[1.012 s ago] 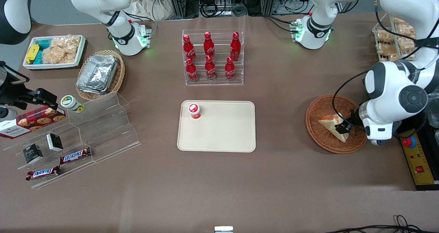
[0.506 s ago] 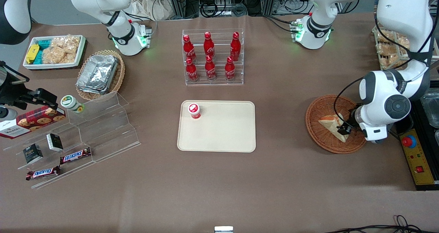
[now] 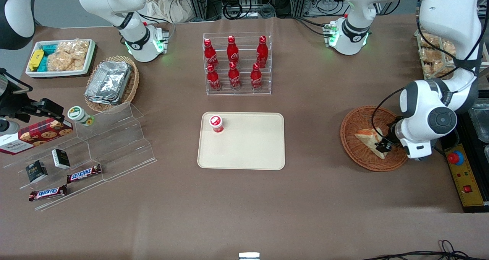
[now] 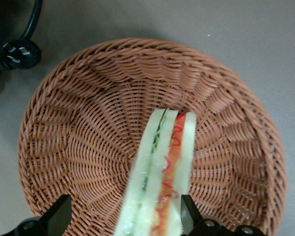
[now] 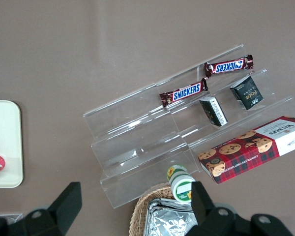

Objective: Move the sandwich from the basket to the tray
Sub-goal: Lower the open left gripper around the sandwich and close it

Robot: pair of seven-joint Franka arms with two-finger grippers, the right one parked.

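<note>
The sandwich point(image 3: 366, 136), a pale wedge with an orange-red stripe, lies in the reddish-brown wicker basket point(image 3: 348, 145) toward the working arm's end of the table. My gripper point(image 3: 382, 146) is above the basket, open, with its fingers above either side of the sandwich's end. In the left wrist view the sandwich point(image 4: 160, 182) stands edge-up between the fingers point(image 4: 187, 212); one finger is above the bread's edge and the other stands apart from it over the basket's weave point(image 4: 88, 123). The gripper point(image 4: 123, 215) is not closed on it. The beige tray point(image 3: 248, 153) lies at the table's middle.
A red-capped cup point(image 3: 216, 123) stands on the tray's corner. A clear rack of red bottles point(image 3: 237, 63) stands farther from the camera than the tray. A yellow control box with a red button point(image 3: 464, 176) lies beside the basket. A wire rack of snacks point(image 3: 433, 47) stands nearby.
The left arm's wrist has dropped and pulled in over the basket, bringing the gripper down to above the sandwich. The sandwich has stayed in the basket.
</note>
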